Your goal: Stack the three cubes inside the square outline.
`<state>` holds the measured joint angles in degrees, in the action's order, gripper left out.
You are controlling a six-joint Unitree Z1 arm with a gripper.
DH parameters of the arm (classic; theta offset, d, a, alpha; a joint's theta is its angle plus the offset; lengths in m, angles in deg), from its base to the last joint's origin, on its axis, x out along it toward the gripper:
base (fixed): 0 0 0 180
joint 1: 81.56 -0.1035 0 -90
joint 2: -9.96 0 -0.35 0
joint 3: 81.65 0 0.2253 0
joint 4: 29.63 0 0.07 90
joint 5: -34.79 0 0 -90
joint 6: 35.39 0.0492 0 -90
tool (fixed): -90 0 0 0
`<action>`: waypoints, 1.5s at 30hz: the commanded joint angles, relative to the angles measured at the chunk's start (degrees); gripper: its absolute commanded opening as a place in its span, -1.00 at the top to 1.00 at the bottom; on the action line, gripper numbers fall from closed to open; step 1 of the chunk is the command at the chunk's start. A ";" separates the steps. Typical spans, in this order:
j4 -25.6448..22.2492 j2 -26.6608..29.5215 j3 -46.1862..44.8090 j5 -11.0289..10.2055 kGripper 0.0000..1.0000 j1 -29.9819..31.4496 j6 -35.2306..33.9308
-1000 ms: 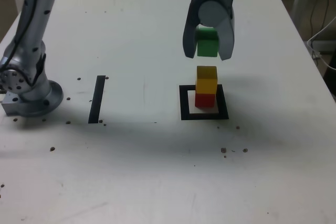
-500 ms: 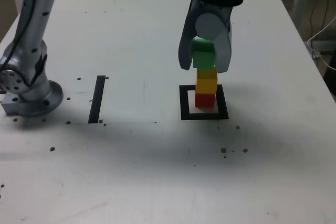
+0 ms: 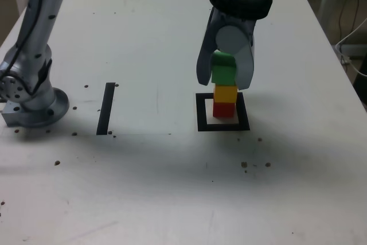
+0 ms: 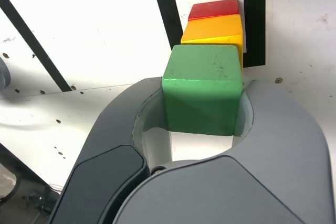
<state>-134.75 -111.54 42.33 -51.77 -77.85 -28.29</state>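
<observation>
Here, wait: see below.Firmly clamped, green cube point(image 4: 202, 87) between the tool's point(image 4: 202, 106) fingers, above yellow cube point(image 4: 214, 29).

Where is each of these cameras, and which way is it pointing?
Exterior view: off the arm, in front of and above the white table, looking down across it; it shows the arm's lower part at the exterior view's left and its fingers around the green cube.
Wrist view: on the arm's wrist, looking out past the fingers toward the tabletop; big gray fingers fill the near part.
Both share: green, yellow and red cubes, black square outline.
</observation>
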 commanded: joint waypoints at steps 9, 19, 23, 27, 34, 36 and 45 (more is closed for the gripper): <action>0.06 -0.44 -1.28 -0.29 -0.86 0.07 0.10; 1.16 1.93 -2.40 -1.05 -0.99 0.07 0.05; 0.88 4.76 -3.12 -2.46 -0.99 0.07 -0.40; 0.62 9.49 -6.08 -4.06 -0.99 0.07 -1.29; 2.40 18.05 -16.42 -5.65 -0.99 0.07 -3.05; 3.40 20.25 -19.80 -5.84 -0.99 0.07 -3.49; 9.63 28.99 -36.78 -5.91 -0.99 0.07 -5.78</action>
<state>-126.24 -83.70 7.84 -57.67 -77.85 -33.73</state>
